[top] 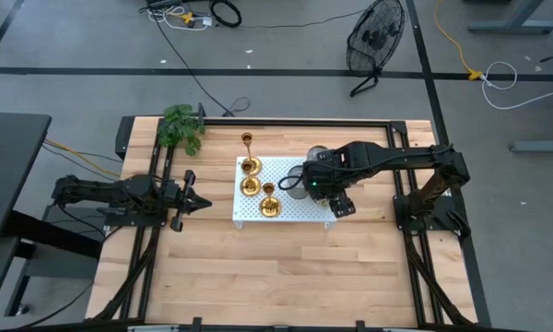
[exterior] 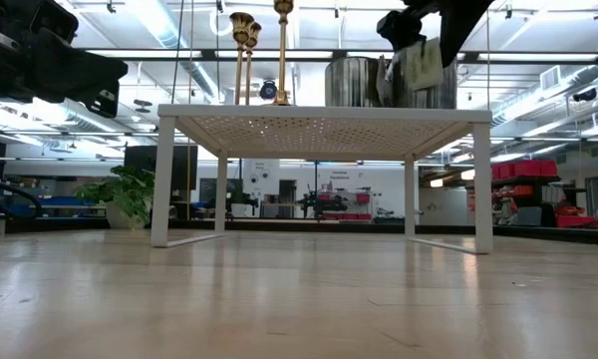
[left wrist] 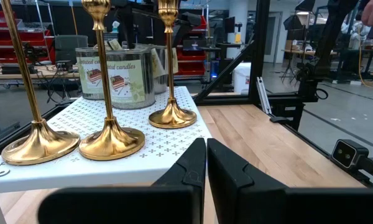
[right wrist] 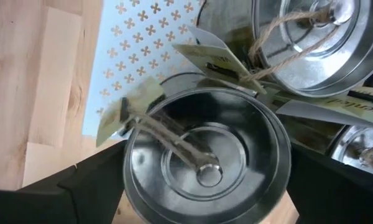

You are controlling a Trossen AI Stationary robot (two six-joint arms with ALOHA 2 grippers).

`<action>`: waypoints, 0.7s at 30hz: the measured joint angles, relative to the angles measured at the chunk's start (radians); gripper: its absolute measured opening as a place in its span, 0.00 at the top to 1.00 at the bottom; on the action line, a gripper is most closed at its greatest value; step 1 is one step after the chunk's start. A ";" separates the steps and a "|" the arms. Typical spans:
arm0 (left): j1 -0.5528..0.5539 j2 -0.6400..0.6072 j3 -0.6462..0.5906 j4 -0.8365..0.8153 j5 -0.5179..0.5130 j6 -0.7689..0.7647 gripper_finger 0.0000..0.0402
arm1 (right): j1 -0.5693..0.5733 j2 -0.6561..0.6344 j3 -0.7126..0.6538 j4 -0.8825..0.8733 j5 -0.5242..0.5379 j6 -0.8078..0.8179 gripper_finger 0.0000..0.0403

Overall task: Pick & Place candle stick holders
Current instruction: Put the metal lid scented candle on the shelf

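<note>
Three gold candle stick holders (top: pixel 250 185) with slim stems and round bases stand upright on the left part of a white perforated stand (top: pixel 300 210). The left wrist view shows their bases (left wrist: pixel 112 142) in a row. My right gripper (right wrist: pixel 205 186) points down, open, over the stand's right part. Its fingers stand on either side of a lidded metal tin (right wrist: pixel 205 155), above it in the low view (exterior: pixel 424 25). My left gripper (top: pixel 205 203) waits shut at the table's left, level, pointing at the stand.
More metal candle tins (right wrist: pixel 323 37) with twine and paper tags crowd the stand's right half, a little apart from the holders (left wrist: pixel 115 78). A potted plant (top: pixel 182 127) sits at the far left corner. Bare wood lies near the table's front edge (top: pixel 286 277).
</note>
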 joint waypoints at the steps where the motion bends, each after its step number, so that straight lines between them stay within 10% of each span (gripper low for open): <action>1: 0.000 0.000 0.000 0.000 0.000 0.000 0.95 | 0.000 0.000 0.000 -0.001 -0.002 0.000 0.02; 21: 0.000 0.000 0.000 0.000 0.000 0.000 0.95 | 0.000 -0.040 0.017 0.010 0.004 0.002 0.01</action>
